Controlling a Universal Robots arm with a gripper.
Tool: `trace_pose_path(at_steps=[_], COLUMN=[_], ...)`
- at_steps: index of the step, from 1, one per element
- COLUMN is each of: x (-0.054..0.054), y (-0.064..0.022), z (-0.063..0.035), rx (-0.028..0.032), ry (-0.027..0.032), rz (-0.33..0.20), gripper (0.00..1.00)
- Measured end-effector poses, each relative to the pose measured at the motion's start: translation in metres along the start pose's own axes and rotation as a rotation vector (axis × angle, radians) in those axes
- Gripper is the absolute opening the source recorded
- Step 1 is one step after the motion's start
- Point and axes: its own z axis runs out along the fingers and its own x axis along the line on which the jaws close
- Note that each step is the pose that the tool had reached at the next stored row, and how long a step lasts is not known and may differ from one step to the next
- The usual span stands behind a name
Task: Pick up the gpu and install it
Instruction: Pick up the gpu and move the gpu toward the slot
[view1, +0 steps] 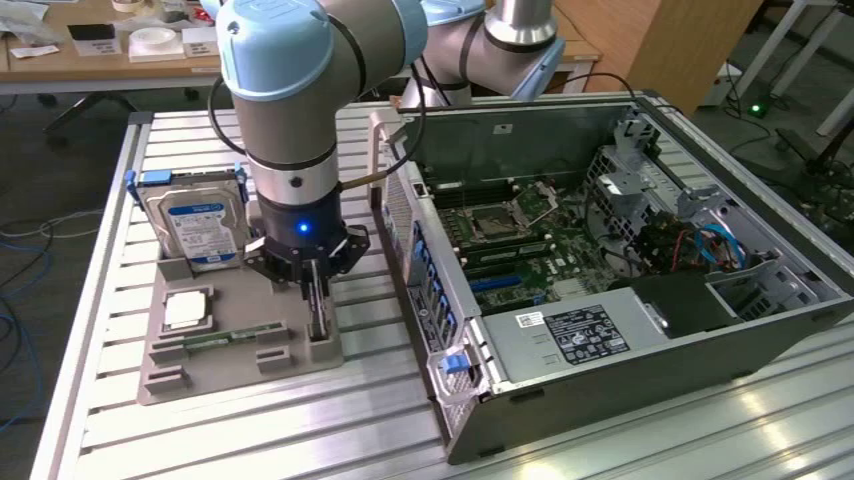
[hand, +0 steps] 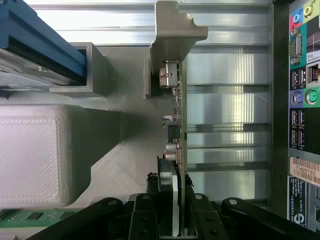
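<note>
The claw (hand: 172, 202) stands narrow about the gpu (hand: 173, 131), its black fingers (hand: 145, 212) pressed in from either side of the card's lower end. By my reading it is a grip just made, not a near miss. The card stands on edge in a slot of the grey holder (view1: 227, 372), its green board facing the computer case (view1: 627, 340) and its silver end bracket (hand: 172, 30) at the end away from the claw.

The step in hand looks like the pickup: the card is grasped but not yet lifted from its slot, and the install is not begun. Getting it free calls for a straight pull upward, so the board does not bind against the slot walls. The grip also has to be firm enough that the thin card does not swing.

The arm (view1: 287, 120) comes down steeply from above, its last joints stacked nearly upright. The wrist points the claw (view1: 314, 300) straight down onto the holder's side nearest the case.

The holder lies on the slatted tabletop (view1: 107, 430) toward the edge at the exterior view's left. It also carries a hard drive (view1: 200, 228) standing upright, a processor (view1: 187, 308) and a memory stick (view1: 234, 338). The open case lies just beside the holder, its motherboard (view1: 521, 250) exposed.
</note>
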Motion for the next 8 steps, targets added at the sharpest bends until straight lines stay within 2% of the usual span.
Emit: trace_pose_path(at_steps=[3, 8], x=[0.0, 0.0], y=[0.0001, 0.001], z=[-0.0044, -0.0271], rx=[-0.0008, -0.0016], ry=[0.0002, 0.0001], rz=[0.0, 0.0], gripper=[0.28, 0.28])
